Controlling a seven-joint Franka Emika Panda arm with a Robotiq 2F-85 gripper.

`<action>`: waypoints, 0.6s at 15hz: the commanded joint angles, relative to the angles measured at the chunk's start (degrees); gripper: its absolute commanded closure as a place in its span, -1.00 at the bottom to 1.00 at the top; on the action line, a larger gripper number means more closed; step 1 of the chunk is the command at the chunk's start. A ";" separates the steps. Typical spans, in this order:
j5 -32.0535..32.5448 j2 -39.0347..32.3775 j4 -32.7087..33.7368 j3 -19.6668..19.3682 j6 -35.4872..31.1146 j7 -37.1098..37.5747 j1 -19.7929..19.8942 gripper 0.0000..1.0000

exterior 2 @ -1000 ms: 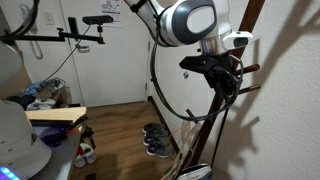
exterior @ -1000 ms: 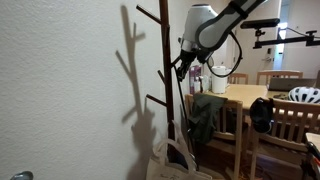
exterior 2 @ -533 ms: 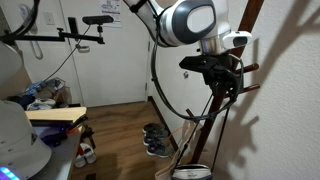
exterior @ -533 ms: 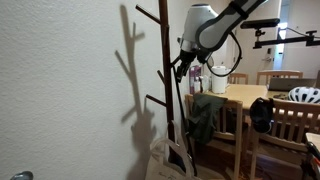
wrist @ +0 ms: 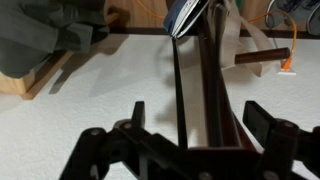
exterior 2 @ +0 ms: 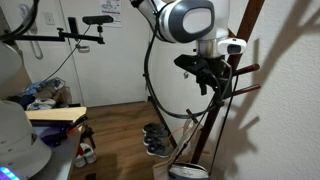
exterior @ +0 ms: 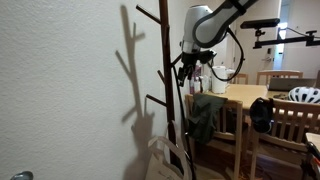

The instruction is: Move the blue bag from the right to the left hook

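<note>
Wrist view alone shows bag straps [wrist: 178, 85] inside the spread gripper [wrist: 197, 125].

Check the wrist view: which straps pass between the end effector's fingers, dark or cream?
The dark straps of the blue bag run between the fingers of the end effector; the cream straps lie aside by the wooden peg.

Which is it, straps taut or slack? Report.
Taut: in the wrist view the straps run straight from the gripper to the blue bag.
</note>
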State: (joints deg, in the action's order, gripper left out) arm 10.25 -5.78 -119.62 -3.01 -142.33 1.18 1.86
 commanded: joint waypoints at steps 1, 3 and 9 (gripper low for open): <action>-3.56 1.82 -1.19 0.86 4.93 0.76 -0.36 -1.00; 0.29 1.54 -1.03 0.63 3.55 2.84 -0.74 -1.00; 13.10 -1.66 2.31 0.01 -0.63 4.56 -1.21 -1.00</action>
State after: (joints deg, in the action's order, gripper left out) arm 19.31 -5.82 -119.19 -2.51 -141.17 5.28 1.16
